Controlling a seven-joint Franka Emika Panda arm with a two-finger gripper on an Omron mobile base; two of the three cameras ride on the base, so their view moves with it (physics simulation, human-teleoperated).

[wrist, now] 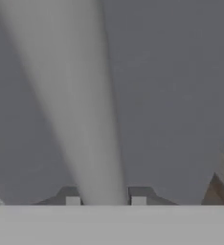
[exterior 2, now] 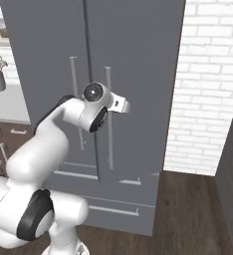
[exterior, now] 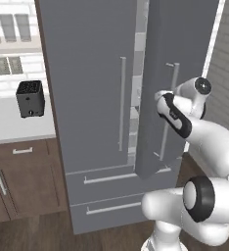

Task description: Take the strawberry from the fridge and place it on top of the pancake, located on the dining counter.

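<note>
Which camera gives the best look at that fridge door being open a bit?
The left base view: the right fridge door stands ajar, with pale shelves visible in the gap. The right base view shows it nearly edge-flat, gap hidden. The hand view shows its handle between the jaws.

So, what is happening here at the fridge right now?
The white robot arm has its two-finger gripper closed on the long slim vertical handle of the right door of the tall grey double-door fridge. In the left base view that door stands partly open, and a strip of the pale interior shows in the gap. The left door is shut. No strawberry can be seen yet. A small black toaster sits on the white counter beside the fridge.
</note>
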